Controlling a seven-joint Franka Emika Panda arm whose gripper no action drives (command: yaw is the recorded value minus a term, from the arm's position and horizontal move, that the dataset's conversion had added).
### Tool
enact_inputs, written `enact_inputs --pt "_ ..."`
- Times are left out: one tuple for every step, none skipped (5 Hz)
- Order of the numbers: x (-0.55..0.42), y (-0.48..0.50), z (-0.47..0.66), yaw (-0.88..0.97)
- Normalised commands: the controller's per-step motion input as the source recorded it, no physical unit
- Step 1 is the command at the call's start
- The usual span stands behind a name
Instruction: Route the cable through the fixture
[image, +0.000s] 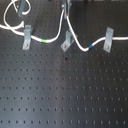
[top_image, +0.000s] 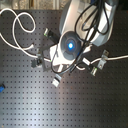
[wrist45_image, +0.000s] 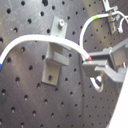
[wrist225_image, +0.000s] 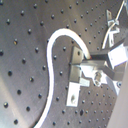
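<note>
The cable (image: 79, 46) is a thin white cord running along the far side of the board, with a green band (image: 45, 40) and a blue band (image: 90, 46). Three grey clip fixtures stand in a row: left (image: 26, 36), middle (image: 66, 42), right (image: 107, 39). Between the bands the cable rises in a peak above the middle fixture, where my gripper (image: 65, 11) holds it. In the first wrist view the gripper (wrist45_image: 92, 59) is shut on the cable (wrist45_image: 35, 40), which arcs over the fixture (wrist45_image: 53, 56). The second wrist view shows the same arc (wrist225_image: 55, 37) beside the fixture (wrist225_image: 75, 76).
A black perforated breadboard (image: 65, 90) carries everything. In the second exterior view the arm (top_image: 75, 40) hides the middle, loose cable loops (top_image: 20, 25) lie at the second exterior view's upper left, and small clips (top_image: 102, 61) (top_image: 35, 62) (top_image: 56, 80) stand around the arm.
</note>
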Motion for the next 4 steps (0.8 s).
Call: enact_inputs --pt "-0.160 -0.042 0.14 -0.12" --pt "-0.096 0.058 0.17 -0.04" --pt "0.021 0.006 0.01 0.00" --pt "0.141 0.085 0.35 0.00"
